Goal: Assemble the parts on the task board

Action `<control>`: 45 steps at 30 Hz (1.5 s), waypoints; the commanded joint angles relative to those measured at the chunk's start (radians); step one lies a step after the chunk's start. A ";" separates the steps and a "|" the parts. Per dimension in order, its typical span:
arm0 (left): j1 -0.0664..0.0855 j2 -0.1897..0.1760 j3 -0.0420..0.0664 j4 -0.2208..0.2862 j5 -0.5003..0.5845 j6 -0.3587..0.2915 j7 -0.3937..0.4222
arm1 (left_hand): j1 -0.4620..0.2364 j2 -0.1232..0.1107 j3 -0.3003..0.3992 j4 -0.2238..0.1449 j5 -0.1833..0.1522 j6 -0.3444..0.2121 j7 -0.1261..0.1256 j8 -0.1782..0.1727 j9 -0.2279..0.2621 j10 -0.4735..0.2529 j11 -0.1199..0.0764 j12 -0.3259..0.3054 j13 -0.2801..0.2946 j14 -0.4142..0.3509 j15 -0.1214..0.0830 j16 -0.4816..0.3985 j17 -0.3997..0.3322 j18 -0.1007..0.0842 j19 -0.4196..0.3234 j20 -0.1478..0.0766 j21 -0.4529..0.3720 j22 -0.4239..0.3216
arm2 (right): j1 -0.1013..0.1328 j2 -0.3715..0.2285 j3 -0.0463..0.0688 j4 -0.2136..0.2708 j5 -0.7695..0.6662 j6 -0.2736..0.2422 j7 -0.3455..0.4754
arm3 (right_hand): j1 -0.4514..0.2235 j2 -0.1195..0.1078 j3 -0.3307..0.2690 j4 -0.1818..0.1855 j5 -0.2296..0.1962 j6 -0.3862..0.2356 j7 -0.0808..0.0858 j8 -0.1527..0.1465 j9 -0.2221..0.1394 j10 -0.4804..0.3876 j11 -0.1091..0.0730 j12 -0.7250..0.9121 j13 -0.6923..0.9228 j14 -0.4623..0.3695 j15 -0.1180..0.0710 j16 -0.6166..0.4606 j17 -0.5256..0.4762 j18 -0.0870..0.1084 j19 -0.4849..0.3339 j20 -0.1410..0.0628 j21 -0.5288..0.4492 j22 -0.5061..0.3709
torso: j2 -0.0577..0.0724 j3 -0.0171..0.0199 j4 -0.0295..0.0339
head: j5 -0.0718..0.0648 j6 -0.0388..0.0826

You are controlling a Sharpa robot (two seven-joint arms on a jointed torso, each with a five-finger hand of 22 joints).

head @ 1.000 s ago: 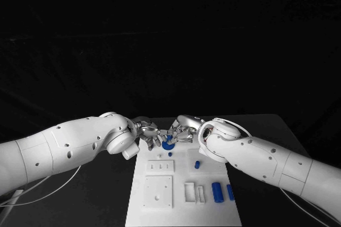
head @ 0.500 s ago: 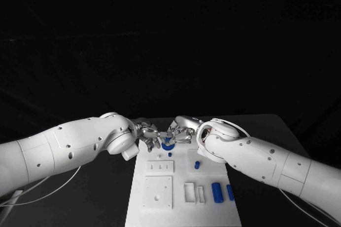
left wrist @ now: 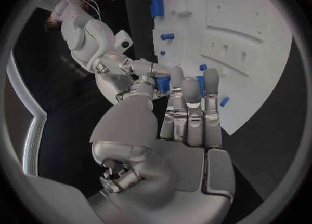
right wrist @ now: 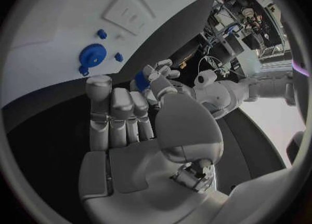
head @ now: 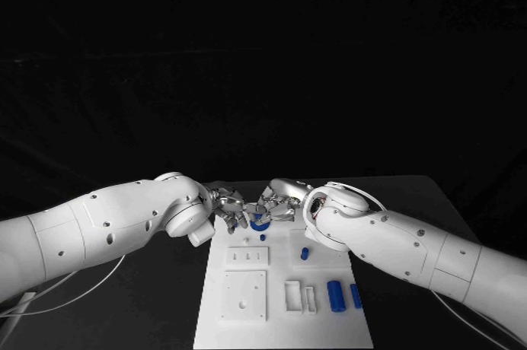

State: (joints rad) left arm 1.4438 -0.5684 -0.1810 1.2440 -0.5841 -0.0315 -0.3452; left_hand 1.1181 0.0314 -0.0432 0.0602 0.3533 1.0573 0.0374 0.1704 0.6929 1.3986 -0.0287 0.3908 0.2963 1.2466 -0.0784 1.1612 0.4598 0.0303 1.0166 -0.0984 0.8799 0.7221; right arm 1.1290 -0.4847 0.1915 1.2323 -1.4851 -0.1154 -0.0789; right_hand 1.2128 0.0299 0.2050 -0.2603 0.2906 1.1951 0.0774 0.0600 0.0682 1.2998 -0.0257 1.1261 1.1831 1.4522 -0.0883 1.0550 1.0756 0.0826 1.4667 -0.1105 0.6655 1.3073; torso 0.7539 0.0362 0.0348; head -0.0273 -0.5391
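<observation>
Nearest me on the task board [head: 280, 331] I see two blue cylinders [head: 336, 296] lying side by side toward the right edge, just right of a white slotted block [head: 295, 296]. A square white plate [head: 244, 294] sits on the board's left side, and beyond it a smaller white plate with three slots [head: 248, 256]. A small blue peg [head: 305, 253] lies to the right of that one.

At the far end of the board a blue gear [head: 259, 224] lies flat, and both hands meet just above it. My left hand [head: 228, 207] comes in from the left and my right hand [head: 281, 200] from the right, fingertips facing each other. Between them is a small blue part [left wrist: 163, 83]; in the left wrist view the right hand's fingers [left wrist: 142, 70] are closed around it, and the left hand's fingers [left wrist: 191, 95] stand straight and close together right beside it. I cannot tell whether the left fingers actually touch the part. The board rests on the black counter [head: 164, 304].
</observation>
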 commanded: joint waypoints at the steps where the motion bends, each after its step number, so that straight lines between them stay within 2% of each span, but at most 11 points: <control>1: 0.001 0.003 0.000 0.001 -0.002 0.016 0.003 | 0.017 0.014 0.004 -0.015 0.025 0.006 -0.003 -0.007 -0.002 -0.006 -0.003 -0.004 -0.002 -0.006 -0.004 0.004 0.001 0.009 0.004 -0.002 -0.004 0.003 | 0.000 0.001 0.000 0.001 -0.009 0.018 -0.002 | 0.002 0.006 0.002 0.002 0.006 0.034 -0.021 0.003 0.001 -0.004 -0.002 -0.003 0.000 0.000 -0.008 -0.003 0.000 -0.008 0.049 -0.005 0.005 0.080 | 0.000 -0.0002 -0.0006 | 0.000 -0.001; 6: 0.001 0.002 0.000 0.001 0.001 0.013 0.004 | 0.058 0.039 0.034 -0.045 0.081 0.004 -0.006 -0.009 -0.005 -0.006 -0.005 -0.008 -0.005 -0.006 -0.006 0.005 0.002 0.008 0.004 -0.004 -0.005 0.006 | 0.000 0.001 0.000 0.001 -0.009 0.021 -0.002 | 0.002 0.006 0.002 0.002 0.006 0.034 -0.021 0.003 0.001 -0.004 -0.002 -0.003 0.000 0.000 -0.008 -0.003 0.000 -0.008 0.049 -0.005 0.005 0.080 | 0.000 0.0002 0.0005 | -0.001 -0.002; 8: 0.001 0.001 0.000 0.001 0.002 0.012 0.005 | 0.066 0.044 0.047 -0.058 0.092 0.003 -0.007 -0.008 -0.004 -0.006 -0.005 -0.010 -0.007 -0.006 -0.006 0.005 0.003 0.008 0.004 -0.004 -0.005 0.007 | 0.000 0.001 0.000 0.001 -0.009 0.022 -0.002 | 0.002 0.006 0.002 0.002 0.006 0.034 -0.021 0.003 0.001 -0.004 -0.002 -0.003 0.000 0.000 -0.008 -0.003 0.000 -0.008 0.049 -0.005 0.005 0.080 | 0.000 0.0002 0.0001 | 0.000 -0.001; 15: 0.000 0.001 0.000 0.000 0.003 0.013 0.003 | 0.054 0.050 0.091 -0.102 0.105 -0.002 -0.008 -0.005 0.001 -0.003 -0.005 -0.017 -0.013 -0.006 -0.006 0.006 0.005 0.008 0.003 -0.004 -0.006 0.018 | 0.000 0.002 0.000 0.000 -0.009 0.025 -0.001 | 0.002 0.006 0.002 0.002 0.006 0.034 -0.021 0.003 0.001 -0.004 -0.002 -0.003 0.000 0.000 -0.008 -0.003 0.000 -0.008 0.049 -0.005 0.005 0.080 | 0.000 0.0007 0.0000 | 0.001 -0.001; 19: 0.000 0.002 0.000 0.000 0.003 0.016 0.003 | 0.058 0.055 0.102 -0.115 0.110 -0.003 -0.007 -0.003 0.003 -0.003 -0.005 -0.018 -0.014 -0.006 -0.006 0.007 0.005 0.008 0.002 -0.004 -0.006 0.021 | 0.000 0.003 0.000 -0.001 -0.009 0.027 -0.001 | 0.004 0.007 0.002 0.004 0.004 0.035 -0.021 0.003 0.001 -0.006 -0.002 -0.005 -0.002 0.000 -0.008 -0.004 -0.001 -0.008 0.049 -0.005 0.004 0.079 | 0.000 0.0007 -0.0003 | 0.001 -0.001; 24: 0.000 0.002 0.000 -0.001 0.004 0.023 0.002 | 0.070 0.066 0.127 -0.143 0.134 -0.009 -0.006 -0.001 0.009 -0.002 -0.004 -0.022 -0.018 -0.007 -0.006 0.007 0.007 0.009 0.001 -0.004 -0.006 0.026 | 0.000 0.005 -0.001 -0.003 -0.009 0.027 -0.001 | 0.004 0.007 0.002 0.004 0.004 0.035 -0.021 0.003 0.001 -0.006 -0.002 -0.005 -0.002 0.000 -0.008 -0.004 -0.001 -0.008 0.049 -0.005 0.004 0.079 | 0.001 0.0013 0.0000 | 0.001 -0.001; 29: 0.000 0.003 0.000 -0.002 0.004 0.030 0.002 | 0.071 0.076 0.150 -0.168 0.145 -0.015 -0.003 0.001 0.017 0.000 -0.003 -0.028 -0.023 -0.008 -0.005 0.009 0.008 0.011 -0.001 -0.004 -0.005 0.033 | 0.000 0.006 -0.001 -0.005 -0.009 0.026 0.000 | 0.003 0.007 0.001 0.005 0.005 0.034 -0.021 0.003 0.001 -0.007 -0.002 -0.006 -0.003 0.000 -0.008 -0.005 -0.002 -0.008 0.049 -0.006 0.002 0.079 | 0.001 0.0014 0.0005 | 0.000 -0.004; 45: -0.001 0.008 -0.001 -0.007 0.010 0.035 0.006 | 0.079 0.101 0.207 -0.217 0.143 0.010 -0.001 0.006 0.033 0.016 -0.007 -0.024 -0.021 -0.002 -0.009 0.026 0.021 0.015 -0.003 -0.007 0.011 0.058 | -0.001 0.012 -0.001 -0.011 -0.007 0.025 0.003 | -0.004 0.003 -0.005 0.011 0.007 0.028 -0.021 0.003 0.000 -0.011 -0.002 -0.010 -0.006 -0.001 -0.007 -0.009 -0.004 -0.007 0.048 -0.005 -0.002 0.078 | 0.000 0.0009 -0.0002 | -0.001 -0.010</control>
State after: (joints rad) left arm 1.4438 -0.5644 -0.1813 1.2368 -0.5803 -0.0120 -0.3444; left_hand 1.1868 0.1137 0.0976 -0.0974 0.4961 1.0464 0.0491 0.1697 0.7232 1.4064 -0.0359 0.3646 0.2740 1.2431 -0.0819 1.1842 0.4799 0.0303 1.0165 -0.0986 0.8851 0.7793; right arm 1.1270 -0.4754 0.1897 1.2195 -1.4888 -0.0965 -0.0852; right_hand 1.2177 0.0273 0.2024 -0.2533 0.2944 1.1953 0.0772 0.0603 0.0685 1.2972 -0.0283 1.1222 1.1782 1.4521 -0.0883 1.0505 1.0727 0.0826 1.4667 -0.1105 0.6655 1.3073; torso 0.7547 0.0375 0.0348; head -0.0286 -0.5478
